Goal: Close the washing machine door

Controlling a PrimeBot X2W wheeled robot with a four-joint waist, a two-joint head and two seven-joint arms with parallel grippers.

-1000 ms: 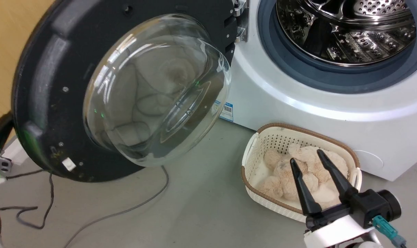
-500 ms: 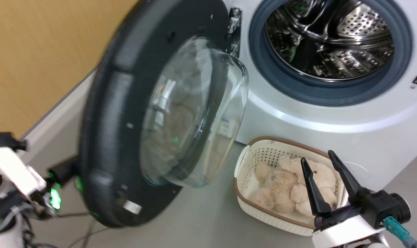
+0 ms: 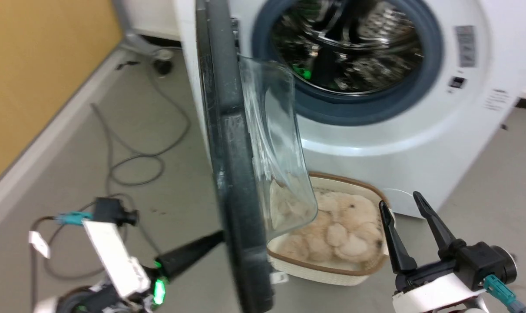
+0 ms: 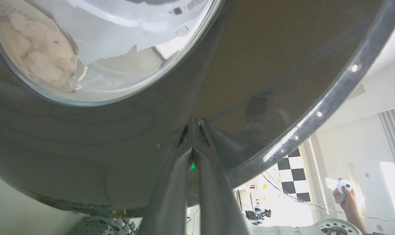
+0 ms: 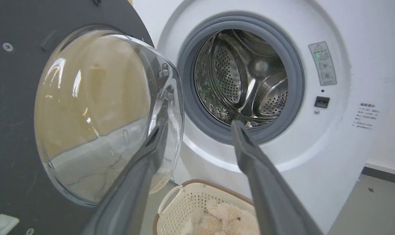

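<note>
We see the door (image 3: 234,174) half open, edge-on, hinged to the machine (image 3: 375,143). Left fingers (image 4: 174,189) are nearer, pressed together, tips on its outer face; the drum opening lies beyond. Right fingers (image 3: 393,243) are spread, empty.

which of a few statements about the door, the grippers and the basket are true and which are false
1. The washing machine door is latched shut. False: it stands ajar, leaving the drum uncovered.
2. The left gripper has its fingers together, tips against the door's outer face. True.
3. The right gripper grips the basket. False: it is open and holds nothing.
4. A pale fluffy toy lies in the basket. True.
</note>
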